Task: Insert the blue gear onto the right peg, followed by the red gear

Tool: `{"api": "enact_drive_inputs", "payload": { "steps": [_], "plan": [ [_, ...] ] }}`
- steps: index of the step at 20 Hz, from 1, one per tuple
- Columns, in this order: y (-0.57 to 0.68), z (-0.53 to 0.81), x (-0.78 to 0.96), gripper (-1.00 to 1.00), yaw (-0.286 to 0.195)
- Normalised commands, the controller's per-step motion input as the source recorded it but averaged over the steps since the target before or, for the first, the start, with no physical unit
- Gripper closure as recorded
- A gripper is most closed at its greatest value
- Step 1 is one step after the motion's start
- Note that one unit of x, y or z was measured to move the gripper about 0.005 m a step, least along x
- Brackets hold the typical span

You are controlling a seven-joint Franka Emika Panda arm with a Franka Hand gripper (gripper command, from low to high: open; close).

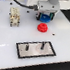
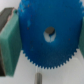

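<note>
I see the white surface with the grey plate at 6 o'clock, its right peg upright. My fingers pinch the blue gear, held above the surface at 12 o'clock. The red gear lies just below it, at centre.

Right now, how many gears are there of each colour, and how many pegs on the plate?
Blue gear: 1, held in the pincer
Red gear: 1, on the table
Pegs: 2, left peg and right peg, both bare
Total: 4
</note>
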Motion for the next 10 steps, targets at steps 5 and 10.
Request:
{"api": "enact_drive_inputs", "payload": {
  "steps": [5, 10],
  "plan": [
    [-0.14, 0.55, 0.66, 1.00, 0.000],
    [-0.18, 0.55, 0.74, 1.00, 0.000]
  ]
}}
